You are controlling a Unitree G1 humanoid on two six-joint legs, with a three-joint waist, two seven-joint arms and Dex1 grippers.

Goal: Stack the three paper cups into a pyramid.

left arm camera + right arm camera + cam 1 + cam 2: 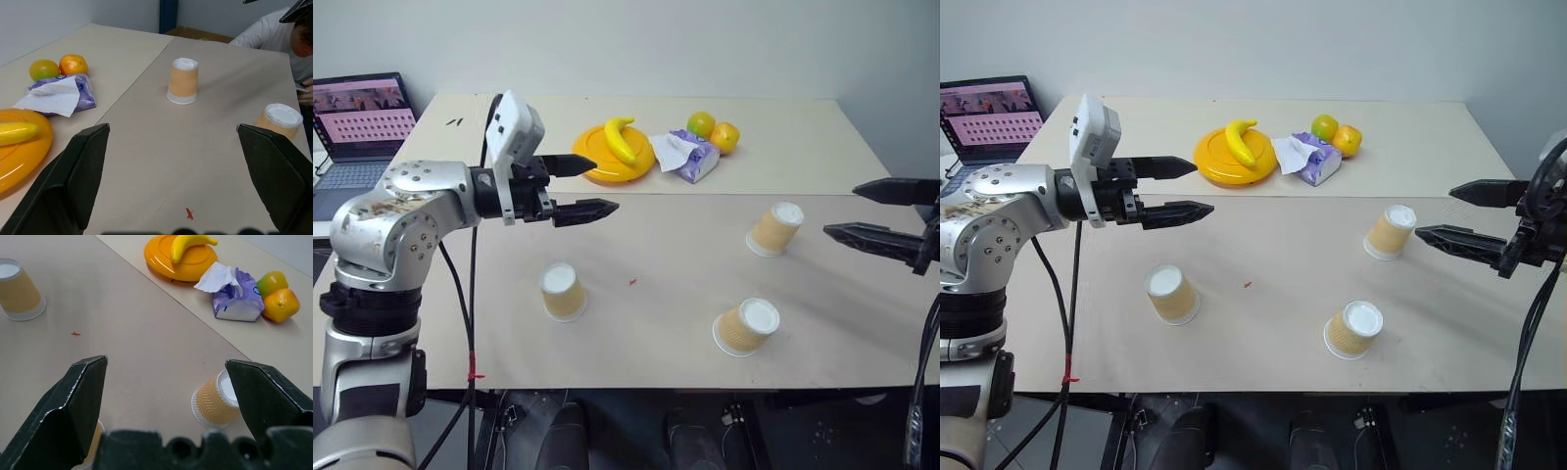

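Left end effector (585, 188) and right end effector (867, 211) gape (empty).

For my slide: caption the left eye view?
Open grippers hover above three separate upturned paper cups.

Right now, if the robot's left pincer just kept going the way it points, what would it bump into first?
Probably nothing soon: the left pincer hangs open above the table, aimed roughly at the back right upside-down paper cup. A seated person lies beyond, though depth is unclear.

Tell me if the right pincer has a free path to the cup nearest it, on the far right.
Probably yes. The right pincer hovers open beside that paper cup, and only bare table lies between them.
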